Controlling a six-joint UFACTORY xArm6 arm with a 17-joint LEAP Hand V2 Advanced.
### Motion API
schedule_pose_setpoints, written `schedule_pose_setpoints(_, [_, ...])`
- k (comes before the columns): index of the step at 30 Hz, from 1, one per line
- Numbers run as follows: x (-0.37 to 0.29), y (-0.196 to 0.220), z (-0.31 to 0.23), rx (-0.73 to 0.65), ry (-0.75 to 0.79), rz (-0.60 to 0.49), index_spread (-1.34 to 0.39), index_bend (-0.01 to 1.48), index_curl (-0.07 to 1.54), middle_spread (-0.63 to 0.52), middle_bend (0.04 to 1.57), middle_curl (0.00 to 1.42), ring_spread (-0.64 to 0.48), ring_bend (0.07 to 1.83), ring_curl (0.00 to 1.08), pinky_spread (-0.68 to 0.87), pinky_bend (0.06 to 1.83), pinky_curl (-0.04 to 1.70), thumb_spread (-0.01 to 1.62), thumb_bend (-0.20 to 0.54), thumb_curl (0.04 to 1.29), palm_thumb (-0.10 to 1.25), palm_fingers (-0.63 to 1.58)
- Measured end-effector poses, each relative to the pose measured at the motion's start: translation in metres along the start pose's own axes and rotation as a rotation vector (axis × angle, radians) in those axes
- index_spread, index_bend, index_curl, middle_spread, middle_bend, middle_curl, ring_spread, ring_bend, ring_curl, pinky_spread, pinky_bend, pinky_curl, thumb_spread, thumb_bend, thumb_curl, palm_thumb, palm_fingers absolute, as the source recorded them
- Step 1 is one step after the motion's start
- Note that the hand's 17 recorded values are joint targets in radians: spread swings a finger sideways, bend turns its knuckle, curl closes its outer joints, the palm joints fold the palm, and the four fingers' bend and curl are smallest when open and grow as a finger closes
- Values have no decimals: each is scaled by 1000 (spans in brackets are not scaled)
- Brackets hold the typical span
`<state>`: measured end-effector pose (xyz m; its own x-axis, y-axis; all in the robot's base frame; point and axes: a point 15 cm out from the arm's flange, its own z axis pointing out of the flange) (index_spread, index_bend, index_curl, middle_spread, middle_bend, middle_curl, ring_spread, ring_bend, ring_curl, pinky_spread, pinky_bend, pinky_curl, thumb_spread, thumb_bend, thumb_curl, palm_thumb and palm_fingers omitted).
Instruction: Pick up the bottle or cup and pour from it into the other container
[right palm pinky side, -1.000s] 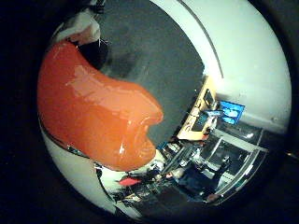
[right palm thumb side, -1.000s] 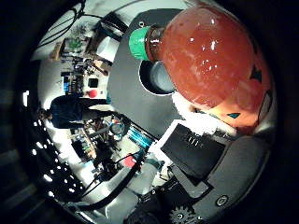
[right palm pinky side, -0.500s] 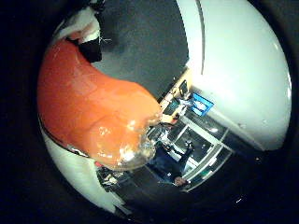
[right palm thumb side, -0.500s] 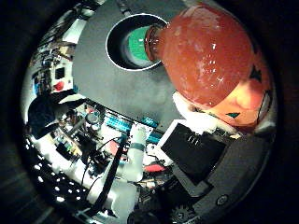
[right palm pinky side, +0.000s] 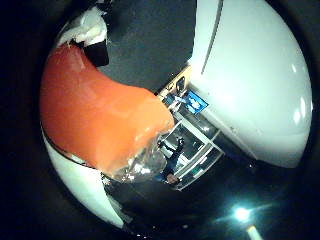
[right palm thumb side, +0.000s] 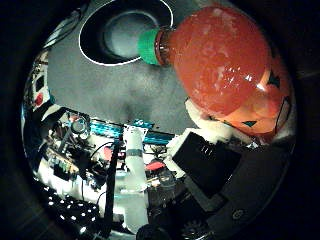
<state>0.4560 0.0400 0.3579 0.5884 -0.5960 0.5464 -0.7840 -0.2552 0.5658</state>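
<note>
One bottle (right palm thumb side: 220, 65) clamped in curled hand (right palm thumb side: 210, 160), green cap (right palm thumb side: 148, 46) at bowl (right palm thumb side: 117, 30) rim. Pour step in hand. Next: tip further, mouth over bowl centre.

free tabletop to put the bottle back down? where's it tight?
Bare dark tabletop runs from the black bowl to the table edge beside the cluttered workbench. It is tight at the bowl, where the orange bottle in the hand has its green cap at the rim.

- The bottle (right palm thumb side: 225, 60) tipped further, its green cap (right palm thumb side: 148, 46) now at the rim of the dark bowl (right palm thumb side: 97, 50).
- The bowl came nearer beneath the hand (right palm thumb side: 210, 160).
</note>
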Motion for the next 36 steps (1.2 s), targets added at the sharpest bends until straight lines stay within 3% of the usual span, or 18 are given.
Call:
schedule_pose_setpoints(24, [-2,-1,-4,30,-22,5,-312,1032,1022,-292,1081,1217,-308,1227,976,-253,1279,926,389,-23,921,1035,1028])
schedule_pose_setpoints(30, [-8,1,-30,191,-117,2,-312,1027,1021,-294,1074,1218,-309,1213,976,-251,1272,923,378,-22,921,1042,1045])
schedule_pose_setpoints(36, [-33,4,-62,365,-317,-17,-309,1027,1017,-294,1065,1217,-310,1210,981,-254,1255,924,354,-24,924,1048,1056])
